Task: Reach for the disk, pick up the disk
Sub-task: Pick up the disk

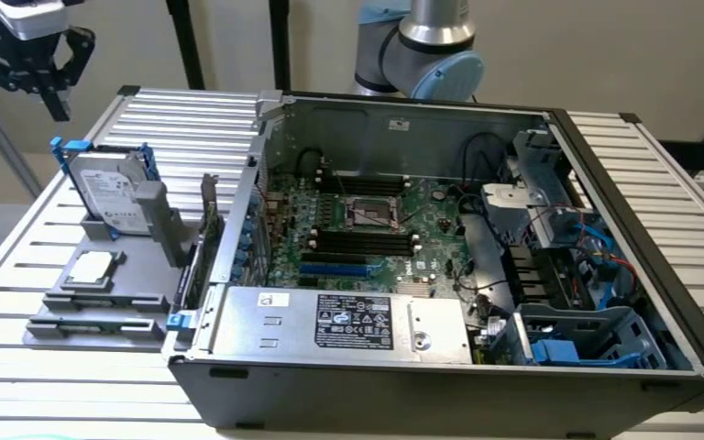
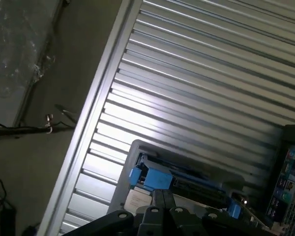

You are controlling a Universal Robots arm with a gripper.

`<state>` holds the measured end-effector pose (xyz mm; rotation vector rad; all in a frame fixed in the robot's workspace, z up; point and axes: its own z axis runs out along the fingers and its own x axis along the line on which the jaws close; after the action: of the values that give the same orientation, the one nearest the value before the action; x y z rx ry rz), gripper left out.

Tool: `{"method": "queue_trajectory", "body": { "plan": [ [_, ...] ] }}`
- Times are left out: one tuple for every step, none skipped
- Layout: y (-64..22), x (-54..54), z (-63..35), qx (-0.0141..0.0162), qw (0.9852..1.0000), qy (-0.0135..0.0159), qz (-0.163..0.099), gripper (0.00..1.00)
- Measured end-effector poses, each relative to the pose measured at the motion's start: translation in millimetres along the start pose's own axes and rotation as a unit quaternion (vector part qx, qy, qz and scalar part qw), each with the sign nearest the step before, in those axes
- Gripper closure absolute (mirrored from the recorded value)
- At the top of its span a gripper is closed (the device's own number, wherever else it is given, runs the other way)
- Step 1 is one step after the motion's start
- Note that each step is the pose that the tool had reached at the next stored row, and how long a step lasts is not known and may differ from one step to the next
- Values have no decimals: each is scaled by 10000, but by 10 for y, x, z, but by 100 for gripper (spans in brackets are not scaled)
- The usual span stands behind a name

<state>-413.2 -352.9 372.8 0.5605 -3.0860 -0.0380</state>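
The disk (image 1: 111, 191) is a silver-grey drive with a white label in a blue carrier. It stands on edge in a grey holder (image 1: 157, 220) at the exterior view's left, on the slatted table. My gripper (image 1: 54, 99) hangs in the air above and beyond the disk, well apart from it. In the wrist view the fingers (image 2: 159, 197) are pressed together with nothing between them, and the disk's blue-framed top edge (image 2: 155, 178) lies just past their tips.
An open computer case (image 1: 450, 229) takes up the table's middle and the exterior view's right, with a silver box (image 1: 340, 321) at its front. A small square chip (image 1: 93, 268) lies on the grey tray. The table edge (image 2: 96, 93) drops to a floor with cables.
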Motion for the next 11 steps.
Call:
{"method": "queue_trajectory", "body": {
  "plan": [
    [0,0,0,0,10000,2,-92,89],
    [0,0,0,0,9998,5,-182,89],
    [0,0,0,0,9996,7,-277,89],
    [0,0,0,0,9993,9,-368,89],
    [0,0,0,0,9990,11,-457,89],
    [0,0,0,0,9985,14,-550,89],
    [0,0,0,0,9980,16,-637,89],
    [0,0,0,0,9974,18,-726,89],
    [0,0,0,0,9967,20,-817,89],
    [0,0,0,0,9958,23,-913,89],
    [0,0,0,0,9949,25,-1003,89]
  ]
}}
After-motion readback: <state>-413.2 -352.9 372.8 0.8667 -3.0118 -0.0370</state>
